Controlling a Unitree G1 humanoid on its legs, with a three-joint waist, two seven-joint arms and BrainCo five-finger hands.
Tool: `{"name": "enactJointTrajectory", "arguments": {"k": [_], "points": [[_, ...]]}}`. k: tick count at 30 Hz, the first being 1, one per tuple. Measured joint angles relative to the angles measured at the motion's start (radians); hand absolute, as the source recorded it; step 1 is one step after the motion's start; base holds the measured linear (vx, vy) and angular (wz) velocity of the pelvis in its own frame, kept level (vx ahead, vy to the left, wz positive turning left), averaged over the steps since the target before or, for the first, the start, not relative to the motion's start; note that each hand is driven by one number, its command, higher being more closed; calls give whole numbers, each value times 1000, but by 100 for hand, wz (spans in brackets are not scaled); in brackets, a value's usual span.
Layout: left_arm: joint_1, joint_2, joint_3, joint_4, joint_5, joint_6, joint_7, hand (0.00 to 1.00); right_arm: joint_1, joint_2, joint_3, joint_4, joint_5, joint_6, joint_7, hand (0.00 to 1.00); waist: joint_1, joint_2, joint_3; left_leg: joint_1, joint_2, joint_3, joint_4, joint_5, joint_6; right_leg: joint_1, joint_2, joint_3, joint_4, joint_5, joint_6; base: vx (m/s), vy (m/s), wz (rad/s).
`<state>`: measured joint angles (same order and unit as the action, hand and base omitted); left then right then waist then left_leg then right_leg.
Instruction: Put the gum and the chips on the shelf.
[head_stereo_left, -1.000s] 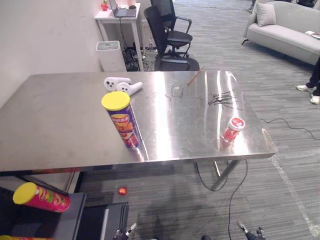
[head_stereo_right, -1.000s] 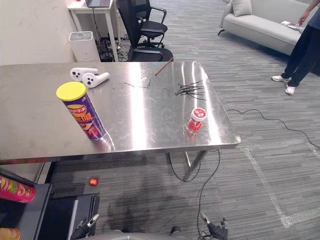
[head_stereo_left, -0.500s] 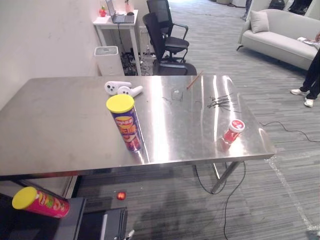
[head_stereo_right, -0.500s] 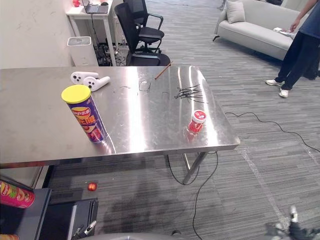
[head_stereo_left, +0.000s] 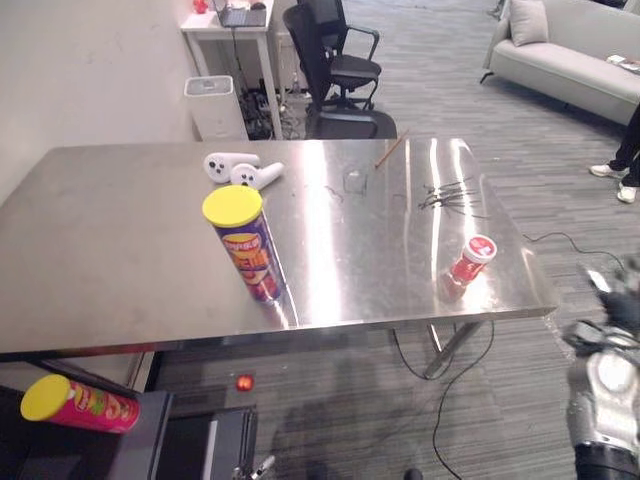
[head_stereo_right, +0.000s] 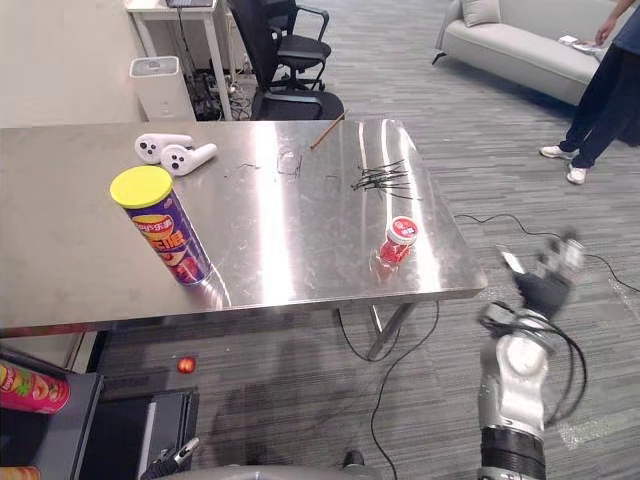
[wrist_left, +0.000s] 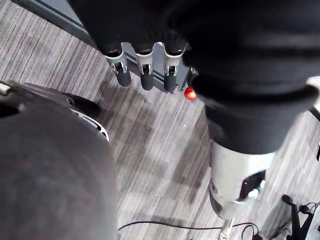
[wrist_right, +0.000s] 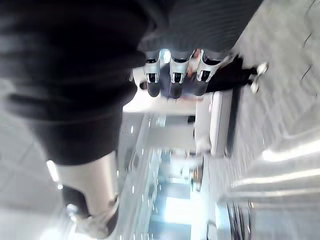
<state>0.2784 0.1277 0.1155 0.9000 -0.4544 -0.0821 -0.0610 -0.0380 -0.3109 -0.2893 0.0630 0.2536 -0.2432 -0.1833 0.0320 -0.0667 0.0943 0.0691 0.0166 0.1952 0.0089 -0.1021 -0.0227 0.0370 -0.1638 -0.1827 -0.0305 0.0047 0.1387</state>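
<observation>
Chips can (head_stereo_left: 248, 245) stands upright on the table (head_stereo_left: 120, 240), gum jar (head_stereo_left: 468, 262) nearer its right edge; right hand (head_stereo_right: 548, 285) past that edge, fingers loose, empty; left hand (wrist_left: 146, 80) also slack

R. right hand (head_stereo_right: 548, 285) was motion-blurred, approx 4 o'clock off the table (head_stereo_right: 60, 270). Pink chips can (head_stereo_right: 25, 388) at 8 o'clock was cut by frame edge; shelf (head_stereo_left: 152, 430) under it cut off at the corner. Person (head_stereo_right: 608, 90) at 2 o'clock: legs and one arm only. Gum jar (head_stereo_right: 398, 240) print was too small to read.
</observation>
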Motion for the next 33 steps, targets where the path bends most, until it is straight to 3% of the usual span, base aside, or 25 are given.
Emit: {"name": "enactJointTrajectory", "arguments": {"k": [5, 11, 23, 33], "points": [[1, -1, 0, -2, 0, -7, 14, 0, 4, -41, 47, 0, -18, 19, 140, 0, -3, 1, 14, -21, -1, -13, 45, -25, 4, 4, -10, -6, 0, 1, 2, -27, 5, 4], [3, 1, 1, -1, 0, -26, 15, 0, 22, -76, 115, -18, -45, 37, 186, 0, -5, -4, 27, -34, -5, -18, 64, -30, 6, 0, -17, -12, 0, 3, 6, -34, 15, 2], [7, 3, 0, -1, 5, -40, 12, 0, 25, -100, 152, -56, -58, 42, 158, 0, -27, -4, 36, -50, 0, -38, 88, -42, 3, 5, -13, -34, -3, 3, 5, 10, -3, 4], [8, 3, -7, 0, 5, -41, 13, 0, 27, -100, 163, -56, -58, 32, 30, 0, -29, 3, 46, -52, 2, -33, 104, -50, 4, 7, -13, -30, -2, 3, 5, -15, 3, -2]]}}
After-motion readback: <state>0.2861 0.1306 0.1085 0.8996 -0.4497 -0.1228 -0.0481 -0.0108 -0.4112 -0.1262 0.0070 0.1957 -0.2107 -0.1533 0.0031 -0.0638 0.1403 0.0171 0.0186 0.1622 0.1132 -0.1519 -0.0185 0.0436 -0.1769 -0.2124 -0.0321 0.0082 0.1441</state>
